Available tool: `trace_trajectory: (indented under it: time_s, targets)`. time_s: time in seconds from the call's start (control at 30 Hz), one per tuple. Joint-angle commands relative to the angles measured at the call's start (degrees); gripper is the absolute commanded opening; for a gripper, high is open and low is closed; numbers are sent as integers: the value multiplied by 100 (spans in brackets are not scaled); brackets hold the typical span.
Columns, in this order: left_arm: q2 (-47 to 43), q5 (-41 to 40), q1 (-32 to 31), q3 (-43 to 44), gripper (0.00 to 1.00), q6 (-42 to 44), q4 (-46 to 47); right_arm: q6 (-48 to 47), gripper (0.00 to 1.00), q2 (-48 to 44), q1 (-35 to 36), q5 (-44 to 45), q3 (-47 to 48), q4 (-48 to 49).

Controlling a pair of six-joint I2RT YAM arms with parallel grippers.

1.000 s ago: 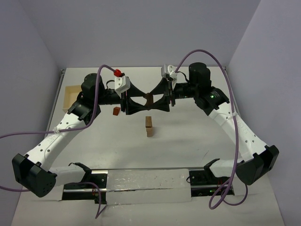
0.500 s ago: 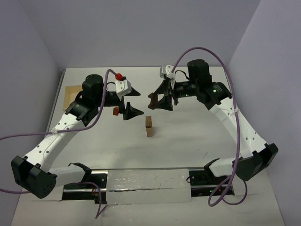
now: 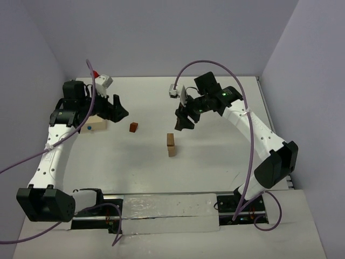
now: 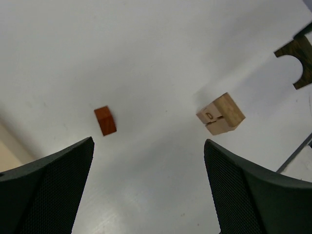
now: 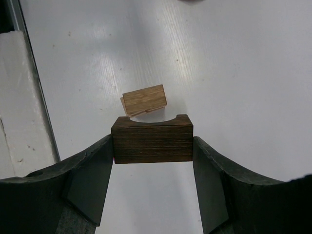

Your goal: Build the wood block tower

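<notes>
The right gripper (image 5: 152,148) is clamped on the dark brown arch block (image 5: 152,139), 1 finger pressed against each end, with the curved cut-out facing away from the wrist camera. It holds the arch off the white table (image 3: 215,156), a little to the far right of the tower and not touching it. The tower (image 3: 171,144) is 3 pale tan blocks stacked near the middle of the table, the upper one lying across 2 that stand side by side. The left gripper (image 3: 119,110) hangs wide open and empty over the far left of the table, its fingers (image 4: 53,180) well apart. 1 orange-brown cube (image 3: 133,127) lies alone on the table between that gripper and the tower. A pale wooden tray (image 3: 98,125) sits at the left edge, partly hidden by the left arm.
</notes>
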Motion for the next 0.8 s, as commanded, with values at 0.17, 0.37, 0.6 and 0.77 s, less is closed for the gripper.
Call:
trace_trajectory:
  time_s: [0.17,0.37,0.6,0.77]
  targets:
    - [162,-20,558,264,99,-69,-1434,-2,11,527,750,890,204,98]
    - [86,702,1186,135,99,-144,-1526,-711,11,846,831,584,399,-419]
    - [148,893,1339,209,99,-294,-1422,-1177,11,970,875,625,354,-566]
    - [248,852,1339,283,99,-326,-1405,-1190,11,1136,891,624,556,-625]
